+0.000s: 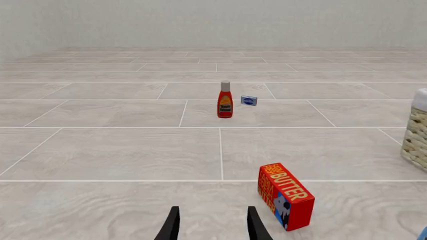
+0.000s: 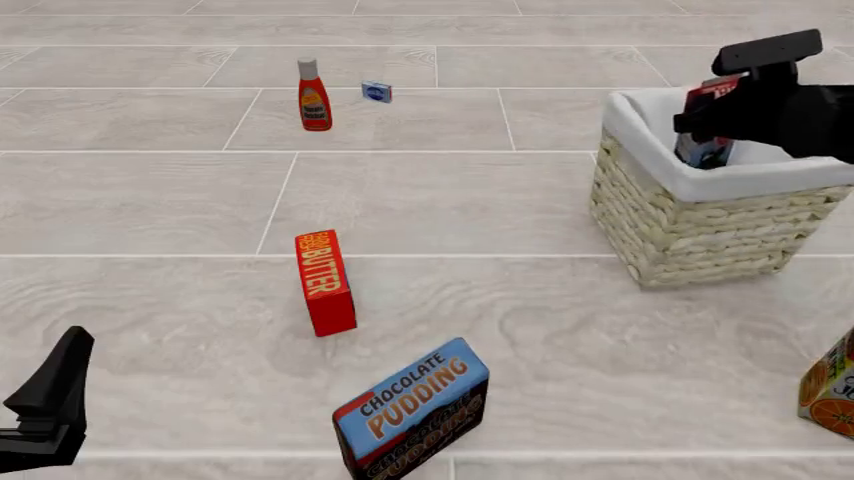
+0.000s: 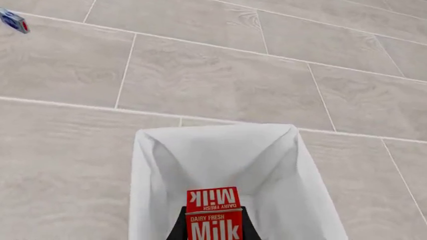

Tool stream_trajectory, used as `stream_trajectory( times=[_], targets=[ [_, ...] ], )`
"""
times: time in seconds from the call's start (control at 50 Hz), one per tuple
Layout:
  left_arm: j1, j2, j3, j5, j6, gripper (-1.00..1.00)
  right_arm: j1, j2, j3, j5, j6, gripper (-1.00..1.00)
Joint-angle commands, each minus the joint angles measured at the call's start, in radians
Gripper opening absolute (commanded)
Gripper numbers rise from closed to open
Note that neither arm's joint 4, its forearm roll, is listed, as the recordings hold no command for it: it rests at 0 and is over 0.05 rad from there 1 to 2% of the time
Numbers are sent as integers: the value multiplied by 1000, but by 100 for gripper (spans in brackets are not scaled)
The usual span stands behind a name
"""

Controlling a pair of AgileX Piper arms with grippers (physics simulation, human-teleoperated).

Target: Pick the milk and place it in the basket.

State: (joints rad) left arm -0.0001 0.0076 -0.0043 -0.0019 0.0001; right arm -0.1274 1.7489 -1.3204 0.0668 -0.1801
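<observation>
My right gripper (image 3: 213, 225) pinches the milk (image 3: 213, 215), one dark finger on each side of the carton. In the right wrist view its red top with the white "Milk" lettering hangs over the white cloth lining of the basket (image 3: 160, 170), whose hollow shows only bare cloth beneath the carton. From the front, the milk (image 2: 707, 125) sits in my grip above the basket's opening, its blue lower part dipped below the near rim, its red top partly hidden behind my arm. I cannot tell whether the carton touches the lining. The basket (image 2: 694, 225) stands upright on the floor at the right, pale wicker walls with the cloth folded over the rim.

My left gripper (image 1: 212, 225) rests low at the near left, jaws spread with nothing between them; in the front view only its dark side (image 2: 51, 400) shows at the corner.

The butter box (image 2: 326, 282) lies on its long side near the middle of the floor, well apart from the basket. Nearer to me the chocolate pudding box (image 2: 411, 408) lies turned at an angle. Far off stands a red sauce bottle (image 2: 314, 96), with a small blue packet (image 2: 376, 92) just beside it. An orange juice carton (image 2: 830, 385) peeks in at the right edge.
</observation>
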Motion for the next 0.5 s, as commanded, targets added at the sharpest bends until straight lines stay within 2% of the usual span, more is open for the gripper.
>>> stream_trajectory(
  times=[0.02,0.28,0.3,0.5],
  targets=[
    [0,0,0,0,0,100,-7,18,-26,-11,28,-100],
    [0,0,0,0,0,100,-6,24,-31,-8,32,-100],
    [0,0,0,0,0,100,-6,24,-31,-8,33,100],
    [0,0,0,0,0,100,-6,22,-29,-8,33,100]
  ],
)
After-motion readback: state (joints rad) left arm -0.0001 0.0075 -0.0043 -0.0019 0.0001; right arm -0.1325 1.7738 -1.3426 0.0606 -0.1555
